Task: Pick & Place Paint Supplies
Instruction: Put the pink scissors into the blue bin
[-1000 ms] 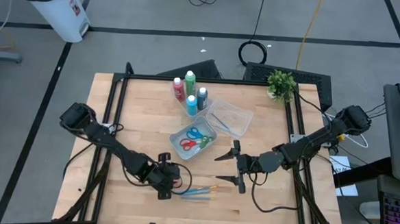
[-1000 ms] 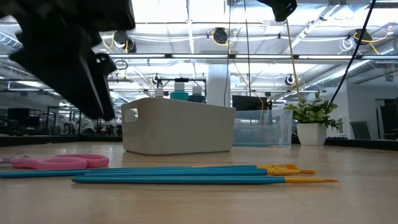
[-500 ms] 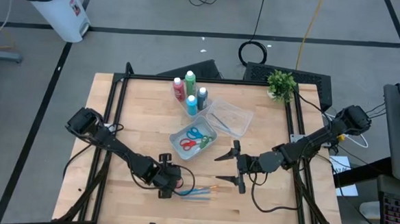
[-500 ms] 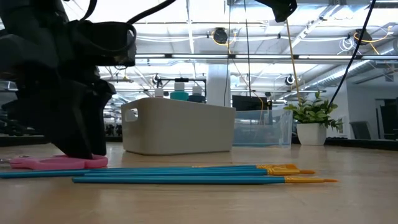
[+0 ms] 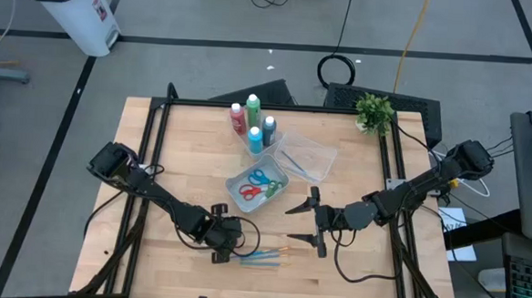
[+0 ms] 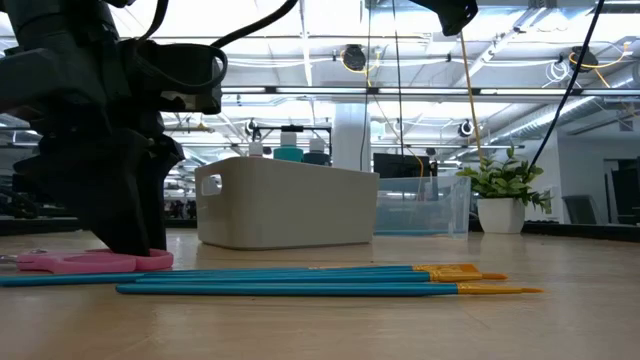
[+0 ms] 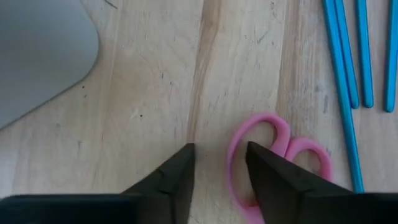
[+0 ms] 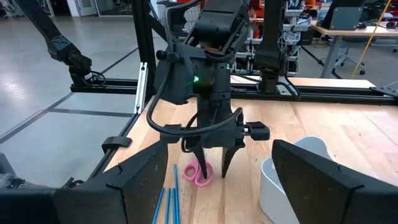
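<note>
**Left gripper lowered over pink scissors at the near edge of the table**

Scissors with pink handles (image 7: 273,165) lie flat on the wooden table (image 5: 184,154), near its front edge and left of centre. The left gripper (image 7: 221,180) points straight down at them; its two dark fingers (image 7: 168,180) are parted, one tip over bare wood and the other over a handle loop. The wrist view shows a gap between the fingertips, and nothing is pinched. In the low view the same gripper (image 6: 135,235) stands right at the scissors (image 6: 95,261), its tips down at their level.

Just to the right of the scissors lie thin blue brushes (image 6: 300,280) with orange tips, side by side, their tips pointing right.

Farther back, at the table's centre, sits a white tub (image 5: 257,185) holding red, blue and green scissors (image 5: 260,184). A clear plastic tub (image 5: 304,156) lies beside it on the far right. Behind them stand white-capped bottles (image 5: 252,121): red, green and light blue ones can be made out.

The right gripper (image 5: 308,222) waits above the table, right of the white tub, with its fingers spread wide and holding nothing. A small potted plant (image 5: 374,112) stands at the far right corner.
</note>
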Controlling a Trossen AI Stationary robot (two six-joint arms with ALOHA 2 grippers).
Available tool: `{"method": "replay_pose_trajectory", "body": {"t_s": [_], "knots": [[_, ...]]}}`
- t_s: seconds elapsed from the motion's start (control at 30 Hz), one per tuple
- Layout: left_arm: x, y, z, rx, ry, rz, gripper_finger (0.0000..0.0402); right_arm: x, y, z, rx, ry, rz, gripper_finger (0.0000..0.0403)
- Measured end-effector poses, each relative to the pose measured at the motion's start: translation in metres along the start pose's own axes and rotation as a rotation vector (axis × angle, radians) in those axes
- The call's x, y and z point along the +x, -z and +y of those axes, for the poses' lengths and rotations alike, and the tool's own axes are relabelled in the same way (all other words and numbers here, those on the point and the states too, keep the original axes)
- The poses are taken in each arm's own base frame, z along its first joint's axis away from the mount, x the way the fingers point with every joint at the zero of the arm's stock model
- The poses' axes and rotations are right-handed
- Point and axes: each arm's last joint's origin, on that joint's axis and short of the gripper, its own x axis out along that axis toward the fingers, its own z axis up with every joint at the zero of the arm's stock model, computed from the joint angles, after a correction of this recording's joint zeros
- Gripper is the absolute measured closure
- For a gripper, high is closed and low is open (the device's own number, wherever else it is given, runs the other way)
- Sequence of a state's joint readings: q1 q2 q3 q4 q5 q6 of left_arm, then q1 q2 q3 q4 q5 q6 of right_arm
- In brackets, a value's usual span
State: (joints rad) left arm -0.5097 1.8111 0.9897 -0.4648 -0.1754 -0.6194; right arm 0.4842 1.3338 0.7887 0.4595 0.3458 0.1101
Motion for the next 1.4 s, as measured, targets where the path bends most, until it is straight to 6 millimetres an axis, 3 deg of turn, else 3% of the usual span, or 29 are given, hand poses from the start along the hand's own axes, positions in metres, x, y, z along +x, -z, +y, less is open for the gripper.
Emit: {"method": "replay_pose_trajectory", "body": {"t_s": [0.3,0.67,1.13,1.4], "knots": [[0.000,0.000,0.002,-0.012,-0.002,0.014,0.0390,0.000,0.000,0.000,0.001,0.000,0.000,0.0124],[-0.011,0.001,0.005,-0.049,0.004,0.017,0.0396,0.000,0.000,0.000,0.001,0.001,0.000,0.0124],[-0.072,-0.010,0.014,-0.073,0.023,-0.232,0.0399,0.000,0.000,0.000,0.002,0.001,0.000,0.0124],[-0.118,-0.030,0.029,-0.087,0.003,-0.547,0.0400,0.000,0.000,0.000,0.001,0.002,-0.002,0.0124]]}}
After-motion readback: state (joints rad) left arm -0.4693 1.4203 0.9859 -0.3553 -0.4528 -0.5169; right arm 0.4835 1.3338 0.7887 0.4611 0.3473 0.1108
